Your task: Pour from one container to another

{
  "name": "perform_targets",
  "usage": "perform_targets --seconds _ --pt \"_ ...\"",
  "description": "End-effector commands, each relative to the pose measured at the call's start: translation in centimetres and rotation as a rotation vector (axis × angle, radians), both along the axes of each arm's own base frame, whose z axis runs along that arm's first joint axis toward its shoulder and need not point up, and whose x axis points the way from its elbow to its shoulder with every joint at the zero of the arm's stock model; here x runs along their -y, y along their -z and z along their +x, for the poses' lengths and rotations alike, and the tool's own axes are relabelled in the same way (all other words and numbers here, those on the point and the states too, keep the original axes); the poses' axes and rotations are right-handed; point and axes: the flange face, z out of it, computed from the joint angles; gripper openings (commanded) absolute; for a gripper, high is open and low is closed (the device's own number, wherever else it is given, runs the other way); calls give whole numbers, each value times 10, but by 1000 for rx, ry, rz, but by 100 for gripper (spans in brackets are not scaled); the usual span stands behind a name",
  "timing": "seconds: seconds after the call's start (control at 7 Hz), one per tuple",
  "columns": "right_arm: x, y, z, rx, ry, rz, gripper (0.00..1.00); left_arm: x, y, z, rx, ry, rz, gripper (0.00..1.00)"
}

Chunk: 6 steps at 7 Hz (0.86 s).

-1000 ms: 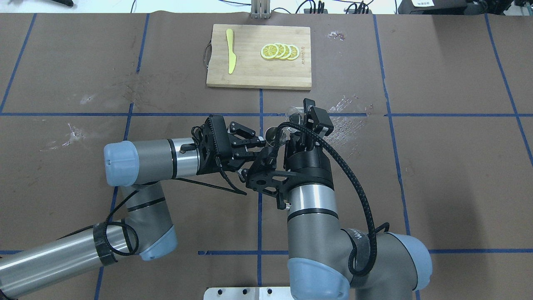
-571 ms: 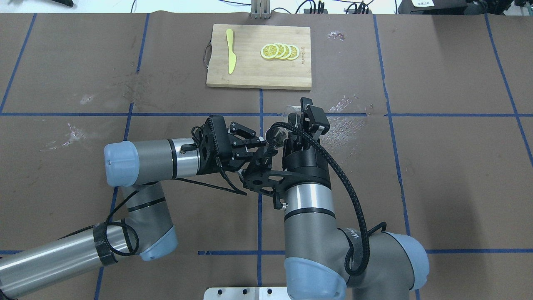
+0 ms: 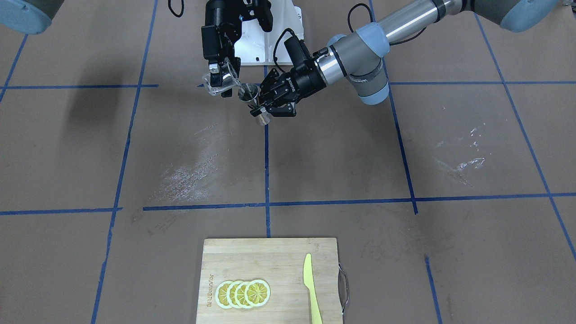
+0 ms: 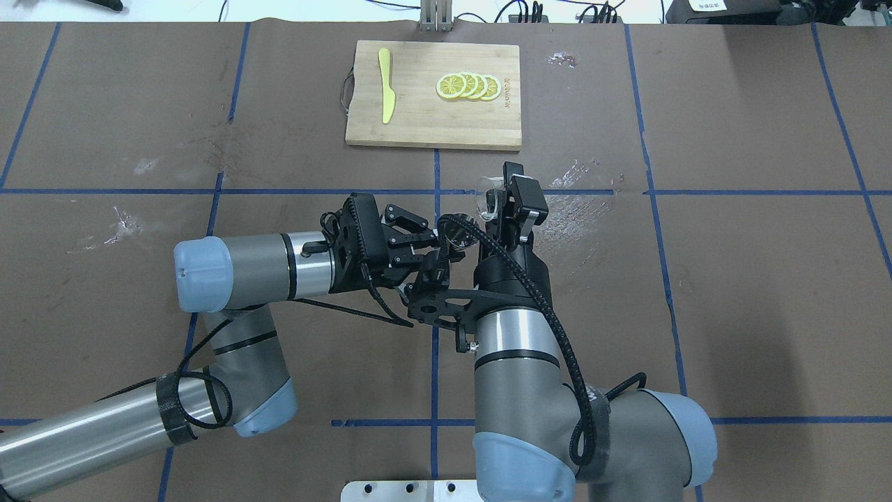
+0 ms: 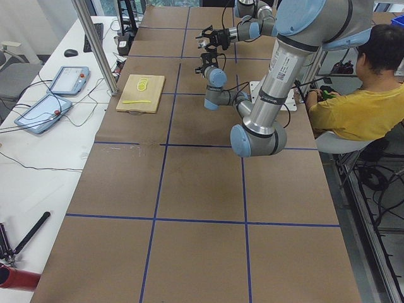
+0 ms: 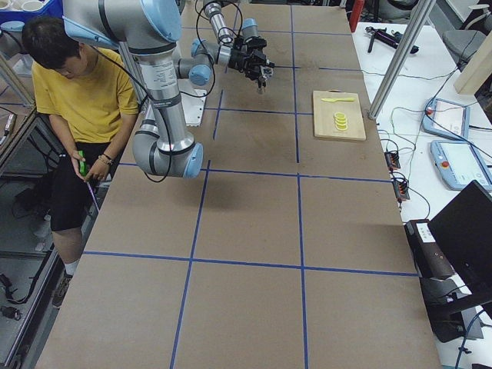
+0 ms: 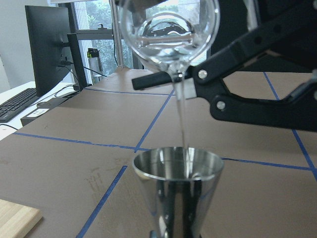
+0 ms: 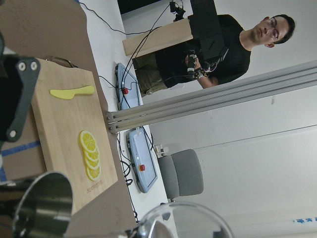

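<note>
Brown table [image 4: 697, 279] | clear cup [image 7: 168, 29] tilted | stream [image 7: 183, 114] falling into upright jigger [image 7: 178, 191]

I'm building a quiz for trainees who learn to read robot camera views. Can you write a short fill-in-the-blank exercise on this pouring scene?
1. The right pincer tilts the clear ___ to pour.
2. A thin stream falls from it into the metal ___ held by the left pincer.
3. On the board, ___ lemon slices overlap beside the knife.

Missing words: cup; jigger; four.
</note>
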Motion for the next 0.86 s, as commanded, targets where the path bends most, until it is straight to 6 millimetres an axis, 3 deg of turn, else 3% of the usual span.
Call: perform_targets --seconds 0.0,0.71 --pt "-3 -1 -2 -29 -1 8 0 0 1 -1 -3 0 2 0" --pt "-10 0 -7 -51 -2 24 0 0 1 -1 -5 0 2 0"
